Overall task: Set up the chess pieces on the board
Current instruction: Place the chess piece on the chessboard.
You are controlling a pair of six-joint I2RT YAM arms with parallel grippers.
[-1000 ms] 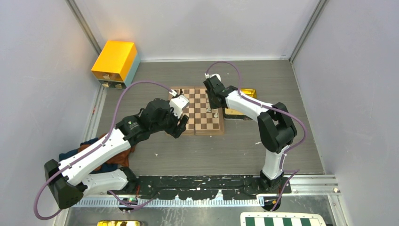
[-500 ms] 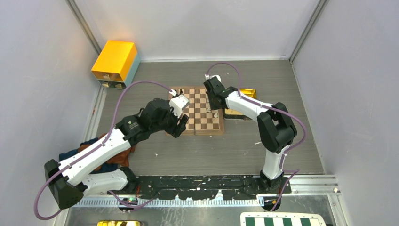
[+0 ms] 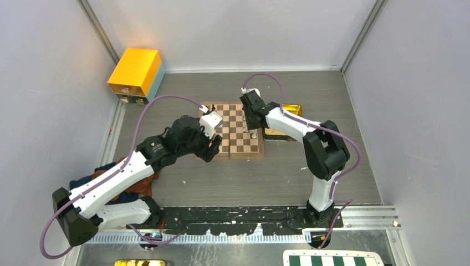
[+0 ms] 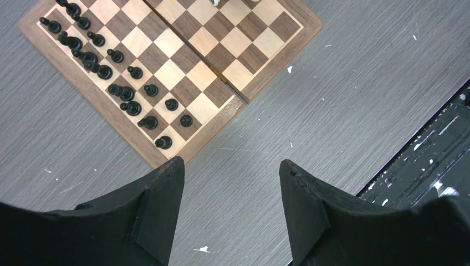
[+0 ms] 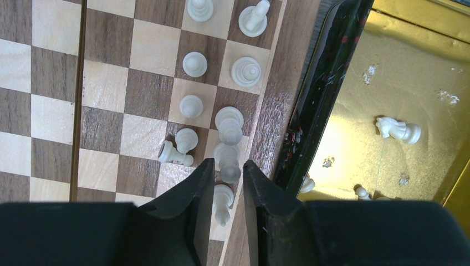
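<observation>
Here, left end effector point(image 4: 230, 164) gapes wide; right end effector point(image 5: 227, 164), slightly parted, straddles white piece point(image 5: 223, 201).

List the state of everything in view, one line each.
left gripper: open, empty, over the table beside the board's corner.
right gripper: jaws narrow around a white piece; grip unclear.
board: open flat.
black pieces: upright, two rows along one edge.
white pawn: tipped on its side on the board.
white knight: lying in the gold tray.
</observation>
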